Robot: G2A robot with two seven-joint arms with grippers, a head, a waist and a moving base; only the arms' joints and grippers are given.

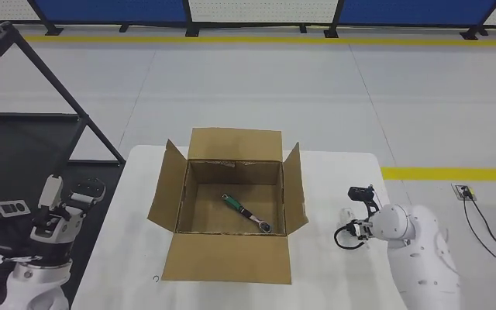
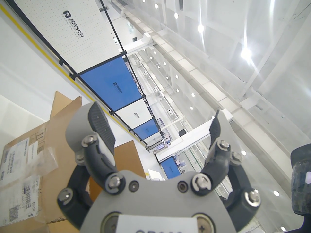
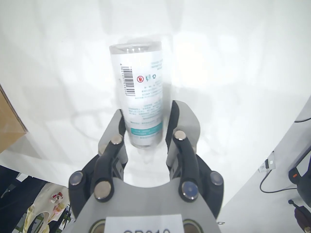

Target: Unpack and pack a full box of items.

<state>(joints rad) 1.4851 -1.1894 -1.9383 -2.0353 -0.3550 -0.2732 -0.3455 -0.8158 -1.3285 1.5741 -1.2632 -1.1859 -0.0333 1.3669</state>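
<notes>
While the right tool [image 3: 148,115] closes on a clear bottle [image 3: 141,86] on the white bench [image 1: 325,279], just right of the open box [image 1: 230,258], only a wrench [image 1: 246,213] lies inside, so packing looks under way. The next move calls for gripping the bottle and lifting it to the box. The left tool [image 2: 158,120], spread, points upward beside the box. Beyond the bench are a pale floor [image 1: 271,85], yellow lines [image 1: 232,39] and blue-and-white panels [image 1: 108,9].

Brown box [image 1: 232,260]; green-handled wrench [image 1: 246,213]; clear bottle [image 3: 141,90], white-and-teal label [image 3: 145,107]; white table [image 1: 333,260].
</notes>
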